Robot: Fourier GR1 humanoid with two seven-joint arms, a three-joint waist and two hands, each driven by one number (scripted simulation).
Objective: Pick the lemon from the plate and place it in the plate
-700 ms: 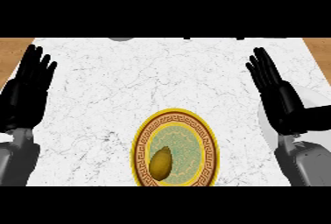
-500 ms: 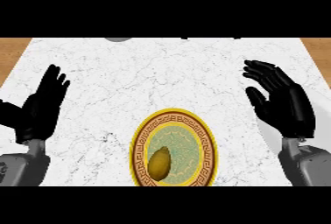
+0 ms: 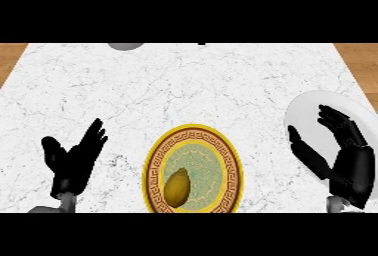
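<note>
A yellow-brown lemon (image 3: 177,186) lies on a plate with a gold patterned rim (image 3: 193,131) at the counter's near middle. A plain white plate (image 3: 308,109) sits at the right edge, partly hidden by my right hand (image 3: 341,156). That hand stands open, fingers up, over the white plate's near side and to the right of the gold plate. My left hand (image 3: 76,159) is open too, fingers up, to the left of the gold plate. Neither hand touches the lemon.
White marble counter (image 3: 170,85) spreads behind the plates. A grey round object (image 3: 127,46) peeks in at the far edge. Wooden floor (image 3: 11,55) shows past both far corners.
Both hands have drawn back toward the near edge and lower in view. The white plate at the right now shows. The lemon and gold plate have not moved.
</note>
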